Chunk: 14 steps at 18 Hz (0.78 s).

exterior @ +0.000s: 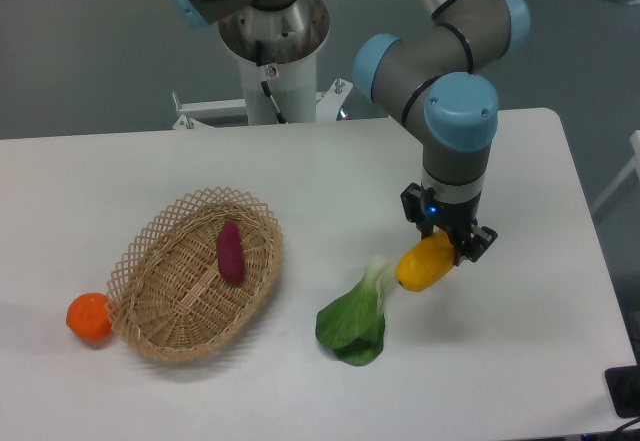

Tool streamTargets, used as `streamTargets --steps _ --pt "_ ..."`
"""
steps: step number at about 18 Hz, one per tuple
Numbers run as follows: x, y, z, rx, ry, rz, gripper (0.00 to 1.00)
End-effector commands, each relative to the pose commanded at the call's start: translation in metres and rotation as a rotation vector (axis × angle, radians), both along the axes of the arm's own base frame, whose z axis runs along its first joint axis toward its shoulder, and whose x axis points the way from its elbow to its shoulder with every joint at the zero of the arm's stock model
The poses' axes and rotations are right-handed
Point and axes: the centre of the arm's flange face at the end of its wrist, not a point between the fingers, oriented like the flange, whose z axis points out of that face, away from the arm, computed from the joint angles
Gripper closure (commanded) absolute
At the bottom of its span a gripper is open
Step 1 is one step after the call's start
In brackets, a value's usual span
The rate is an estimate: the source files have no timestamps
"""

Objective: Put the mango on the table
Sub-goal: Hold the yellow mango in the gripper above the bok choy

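Observation:
The mango (424, 265), yellow-orange and oblong, hangs tilted in my gripper (447, 246), whose fingers are shut on its upper right end. It sits well above the white table (520, 351), right of centre, clear of the surface. Seen from the camera, its lower left end nearly meets the stem of a leafy green vegetable (355, 323).
An oval wicker basket (160, 306) on the left holds a dark purple sweet potato (230, 252). A round orange fruit (89, 317) lies against the basket's left rim. The arm's base stands at the table's far edge.

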Motion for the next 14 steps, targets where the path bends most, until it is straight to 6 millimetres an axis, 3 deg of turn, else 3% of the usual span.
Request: streamTargets --steps 14 --pt "0.0072 -0.0037 -0.0095 -0.005 -0.02 -0.001 0.6"
